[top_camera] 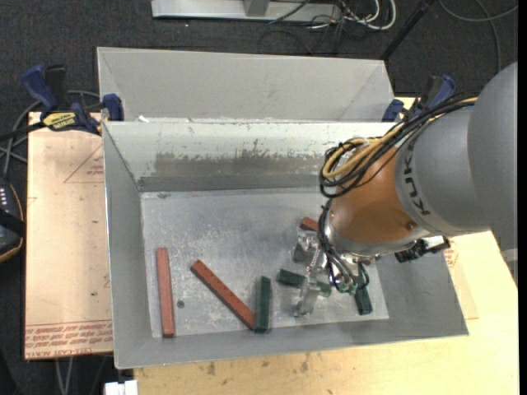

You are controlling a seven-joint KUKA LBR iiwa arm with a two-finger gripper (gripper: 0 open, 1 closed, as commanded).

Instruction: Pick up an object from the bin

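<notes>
Currently gripper (308,293) sits low in bin (214,229); grip state cannot be told. Dark green block (288,278) lies just left of it; green bar (263,303) and slanted red bar (222,293) farther left.

Grey bin (214,220), reddish bars (165,292), dark green bars (263,304), perhaps three

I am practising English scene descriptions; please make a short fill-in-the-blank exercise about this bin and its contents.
1. The arm reaches into the bin from the view's ___ side.
2. Left of the gripper lie ___ red-brown sticks: the straight stick by the left wall and the diagonal stick.
3. The dark green stick touches the diagonal stick at that stick's ___ end.
Missing words: right, two, lower.
</notes>
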